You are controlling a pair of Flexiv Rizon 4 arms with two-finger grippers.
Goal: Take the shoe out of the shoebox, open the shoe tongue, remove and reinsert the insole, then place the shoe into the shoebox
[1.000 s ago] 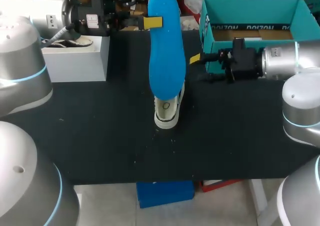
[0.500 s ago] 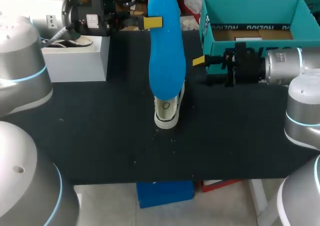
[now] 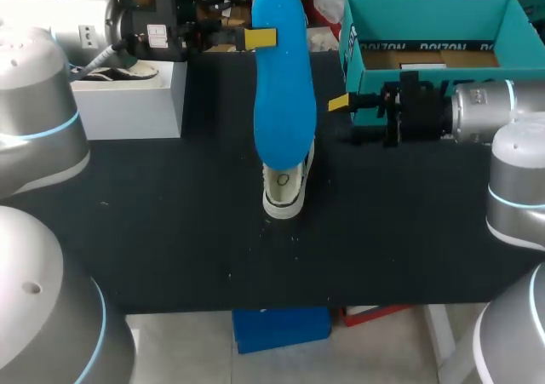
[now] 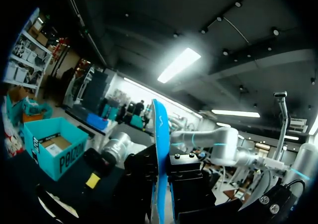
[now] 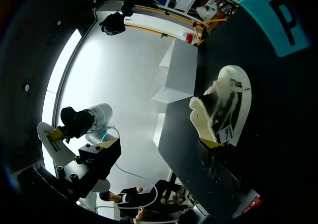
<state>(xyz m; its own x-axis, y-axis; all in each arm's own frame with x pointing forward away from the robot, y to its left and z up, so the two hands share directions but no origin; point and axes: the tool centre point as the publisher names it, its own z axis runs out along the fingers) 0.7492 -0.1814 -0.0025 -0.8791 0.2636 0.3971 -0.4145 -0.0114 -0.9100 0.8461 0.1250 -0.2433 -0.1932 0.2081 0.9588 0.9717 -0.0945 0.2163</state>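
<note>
My left gripper [image 3: 260, 37] is shut on a blue insole [image 3: 283, 86] and holds it up above the table; in the left wrist view the insole [image 4: 160, 159] stands edge-on between the fingers. Below it a white and black shoe [image 3: 284, 188] lies on the black table, heel toward the front. The right gripper [image 3: 341, 105] is open with nothing in it, level with the insole's right edge and in front of the teal shoebox [image 3: 426, 26]. Ahead of the right gripper [image 5: 159, 143] in its own wrist view, the shoe [image 5: 223, 110] shows its open mouth.
A white box [image 3: 128, 99] with another shoe on top stands at the table's back left. The shoebox holds a brown cardboard insert. The black table [image 3: 170, 231] runs bare to its front edge.
The right gripper has turned a little, almost in place beside the insole, and now rests still. The left arm and the insole have not moved.
</note>
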